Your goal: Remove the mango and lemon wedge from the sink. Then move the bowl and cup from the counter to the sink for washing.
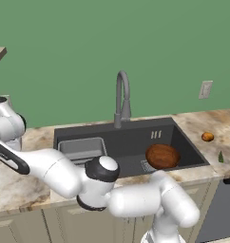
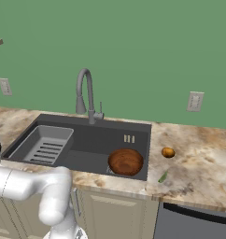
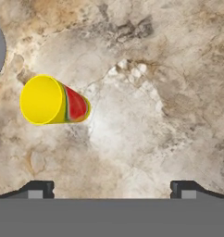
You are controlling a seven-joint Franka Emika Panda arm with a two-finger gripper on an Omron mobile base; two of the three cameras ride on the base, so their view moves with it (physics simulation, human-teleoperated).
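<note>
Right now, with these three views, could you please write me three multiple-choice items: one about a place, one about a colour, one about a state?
1. Where is the wide round reddish-brown bowl?
A. In the dark grey rectangular sink
B. On the marbled stone counter
C. Under the faucet spout

2. What colour is the small cylindrical cup, mainly?
A. Green
B. Bright yellow
C. White

3. How does the pincer stand?
A. Shut on the cup
B. Shut on nothing
C. Open

Answers:
1. A, because both base views show the bowl inside the basin, near its right end.
2. B, because the hand view shows a yellow body with a red patch.
3. C, because its tips stand far apart with only counter between them, and the cup lies off to one side.
</note>
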